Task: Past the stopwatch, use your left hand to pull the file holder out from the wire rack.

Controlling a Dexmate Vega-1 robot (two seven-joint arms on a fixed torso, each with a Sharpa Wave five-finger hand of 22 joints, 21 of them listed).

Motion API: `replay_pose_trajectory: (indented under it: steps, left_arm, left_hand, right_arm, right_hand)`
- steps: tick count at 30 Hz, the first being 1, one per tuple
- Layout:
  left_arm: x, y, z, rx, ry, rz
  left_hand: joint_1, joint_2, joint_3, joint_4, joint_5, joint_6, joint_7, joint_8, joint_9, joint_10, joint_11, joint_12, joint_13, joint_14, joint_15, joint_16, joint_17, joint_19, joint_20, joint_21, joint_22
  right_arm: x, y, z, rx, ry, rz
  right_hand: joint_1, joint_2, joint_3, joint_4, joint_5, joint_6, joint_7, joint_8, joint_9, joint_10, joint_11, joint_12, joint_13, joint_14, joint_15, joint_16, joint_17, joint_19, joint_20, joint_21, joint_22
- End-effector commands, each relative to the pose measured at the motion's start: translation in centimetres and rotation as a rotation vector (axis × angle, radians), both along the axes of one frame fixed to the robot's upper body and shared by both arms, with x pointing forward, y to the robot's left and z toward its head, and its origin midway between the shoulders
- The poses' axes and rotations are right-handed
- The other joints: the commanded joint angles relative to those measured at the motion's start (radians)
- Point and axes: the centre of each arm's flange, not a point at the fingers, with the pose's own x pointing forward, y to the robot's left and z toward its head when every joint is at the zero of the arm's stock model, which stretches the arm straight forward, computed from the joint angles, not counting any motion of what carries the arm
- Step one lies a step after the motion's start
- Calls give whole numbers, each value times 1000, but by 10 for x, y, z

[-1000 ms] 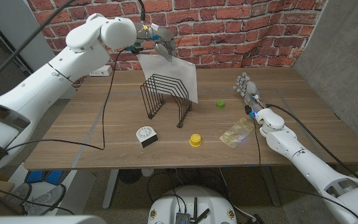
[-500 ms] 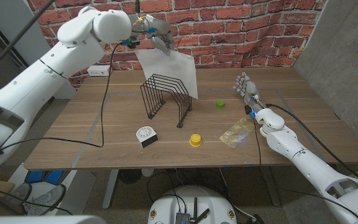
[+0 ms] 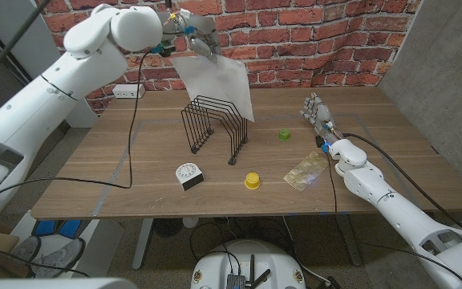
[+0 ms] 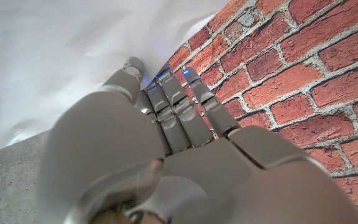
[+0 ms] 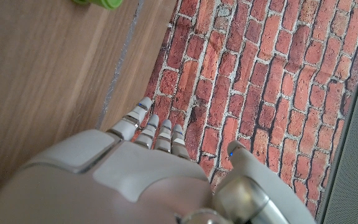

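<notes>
Broadly, the wooden desk [image 3: 391, 160] runs up to a brick wall, and the left arm reaches high across it from the near-left corner. At its end the left robot hand [image 3: 201, 42] is closed on the top edge of the white file holder [image 3: 219, 84], which hangs tilted in the air with its lower edge apparently just at or above the tops of the black wire rack [image 3: 213, 124]; whether it has fully cleared the wires I cannot tell. The right robot hand [image 3: 318, 112] hovers over the desk's right side, fingers straight and apart, holding nothing. Nearer the front edge lie a gold foil packet [image 3: 306, 170], the stopwatch [image 3: 188, 174] and a yellow cap [image 3: 252, 180], with a small green piece [image 3: 283, 135] farther back. By my reading the pull-out step is nearly finished; the next move calls for lifting the holder free of the rack without snagging the wires.
</notes>
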Motion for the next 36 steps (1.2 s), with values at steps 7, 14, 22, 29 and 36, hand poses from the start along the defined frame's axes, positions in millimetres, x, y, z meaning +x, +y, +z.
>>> replay_pose_trajectory:
  steps: [7,14,22,29,36]
  left_arm:
    - [-11,20,3,-183,-36,40]
    - [-15,29,2,-247,-34,67]
    - [-17,43,-2,-358,-58,83]
    - [-19,54,-6,-456,-72,68]
    - [-19,60,-11,-526,-69,76]
  left_hand:
    - [3,14,-3,1,6,0,4,4,1,7,3,1,2,9,-11,0,2,10,-145,4,2]
    - [2,15,-2,1,7,-7,7,1,2,3,5,-1,2,8,-11,-1,2,11,-144,4,2]
    - [1,18,-2,1,8,-8,8,1,2,1,4,-1,2,6,-11,-2,1,12,-143,4,2]
    - [0,20,-2,1,8,-8,9,0,2,-1,7,-2,2,6,-11,-3,1,13,-143,4,2]
    - [-1,20,-2,1,9,-7,10,1,3,0,6,-2,2,6,-11,-3,2,14,-143,4,2]
  right_arm:
    - [1,0,0,-6,-1,-8]
    - [1,-1,0,-11,2,-10]
    - [1,-2,0,-14,5,-14]
    - [2,-3,-1,-16,6,-17]
    - [3,-4,0,-12,-3,-16]
  right_hand:
    - [13,124,10,1,-4,7,-1,-1,4,6,-2,0,2,-3,-11,6,5,9,-15,-4,5]
    - [15,123,11,-1,-6,7,-2,-1,4,6,-3,0,2,-4,-12,7,6,9,-14,-5,5]
    - [17,123,13,-3,-6,7,-2,-1,4,6,-3,0,2,-4,-12,8,7,10,-15,-6,5]
    - [18,123,14,-4,-7,7,-2,-1,4,6,-3,0,1,-5,-13,8,7,10,-14,-6,5]
    - [19,124,15,-4,-7,8,-3,0,4,6,-4,0,2,-4,-14,9,8,10,-15,-6,5]
